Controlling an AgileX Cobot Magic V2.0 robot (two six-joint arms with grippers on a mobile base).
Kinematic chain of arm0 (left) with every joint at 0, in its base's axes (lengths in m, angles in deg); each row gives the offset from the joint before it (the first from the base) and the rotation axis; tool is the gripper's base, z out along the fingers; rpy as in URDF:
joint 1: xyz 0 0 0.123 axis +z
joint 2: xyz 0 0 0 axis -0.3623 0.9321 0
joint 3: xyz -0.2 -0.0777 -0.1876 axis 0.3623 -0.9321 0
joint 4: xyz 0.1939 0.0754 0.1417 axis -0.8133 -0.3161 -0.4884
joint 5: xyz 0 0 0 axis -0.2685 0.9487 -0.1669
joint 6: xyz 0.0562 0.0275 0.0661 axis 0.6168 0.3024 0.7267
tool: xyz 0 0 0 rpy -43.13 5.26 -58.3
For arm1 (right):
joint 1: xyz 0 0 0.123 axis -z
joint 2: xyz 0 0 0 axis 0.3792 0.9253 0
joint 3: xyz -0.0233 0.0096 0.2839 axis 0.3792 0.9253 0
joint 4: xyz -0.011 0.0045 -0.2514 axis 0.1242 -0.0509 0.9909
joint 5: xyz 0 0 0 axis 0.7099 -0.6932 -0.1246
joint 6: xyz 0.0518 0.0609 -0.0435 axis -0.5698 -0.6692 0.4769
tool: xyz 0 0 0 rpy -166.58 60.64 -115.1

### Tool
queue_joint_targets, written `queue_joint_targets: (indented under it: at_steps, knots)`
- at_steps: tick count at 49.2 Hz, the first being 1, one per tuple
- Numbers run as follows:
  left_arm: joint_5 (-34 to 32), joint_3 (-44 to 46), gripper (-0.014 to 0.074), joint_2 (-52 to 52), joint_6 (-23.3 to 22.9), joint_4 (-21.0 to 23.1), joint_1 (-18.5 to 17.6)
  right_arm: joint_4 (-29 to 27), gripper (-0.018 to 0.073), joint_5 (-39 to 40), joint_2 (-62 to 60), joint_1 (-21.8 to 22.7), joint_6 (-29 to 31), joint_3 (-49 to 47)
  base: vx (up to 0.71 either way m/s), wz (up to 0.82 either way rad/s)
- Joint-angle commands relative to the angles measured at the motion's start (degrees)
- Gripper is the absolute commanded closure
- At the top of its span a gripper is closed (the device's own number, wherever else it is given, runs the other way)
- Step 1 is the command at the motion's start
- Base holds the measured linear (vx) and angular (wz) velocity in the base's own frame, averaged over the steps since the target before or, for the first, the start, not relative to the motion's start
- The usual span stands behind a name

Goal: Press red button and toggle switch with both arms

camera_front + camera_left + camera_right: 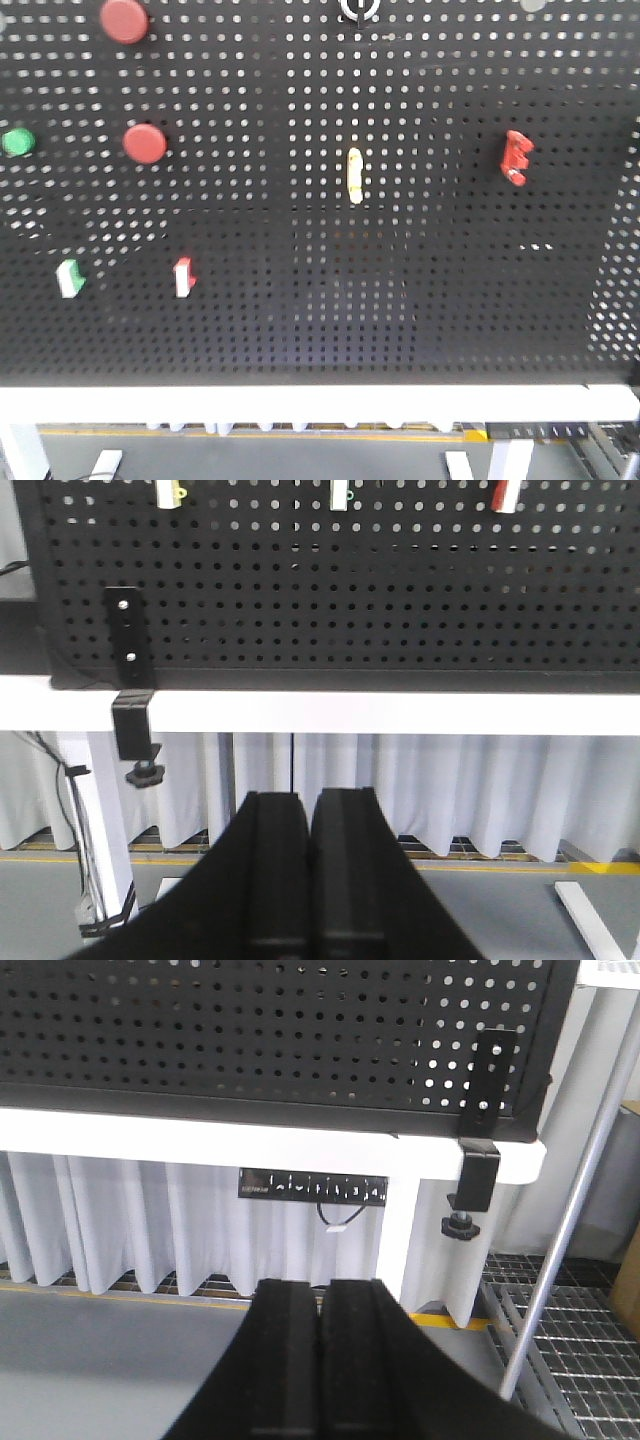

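On the upright black pegboard (300, 300) sit two round red buttons, one at the top left (125, 19) and one lower (145, 144). The toggle switch (358, 8), a silvery ring with a dark lever, is cut off by the top edge. Neither gripper shows in the front view. My left gripper (310, 805) is shut and empty, low in front of the white table edge (400, 712), below the pegboard (350, 600). My right gripper (322, 1292) is shut and empty, also below the board's lower edge (250, 1040).
A green round button (17, 142) sits at the left, a pale yellow upright piece (354, 175) in the middle, a red bracket (516, 156) at the right. Two small rocker pieces (69, 278) (184, 277) sit lower left. Black clamps (135, 725) (480, 1175) grip the table corners; a metal pole (570, 1230) stands right.
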Motion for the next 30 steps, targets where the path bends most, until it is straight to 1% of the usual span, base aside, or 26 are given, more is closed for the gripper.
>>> queue_joint_targets:
  at_steps: [1, 16, 30]
  knots:
    - [-4.8, -1.9, 0.0594, -0.9, -0.3, 0.5, -0.1, 0.2, 0.0563, 4.5, -0.8, 0.5, 0.3, 0.6, 0.20, -0.02]
    - [-4.8, -1.9, 0.0594, -0.9, -0.3, 0.5, -0.1, 0.2, 0.0563, 4.5, -0.8, 0.5, 0.3, 0.6, 0.16, 0.00]
    - [-4.8, -1.9, 0.0594, -0.9, -0.3, 0.5, -0.1, 0.2, 0.0563, 4.5, -0.8, 0.5, 0.3, 0.6, 0.10, 0.01]
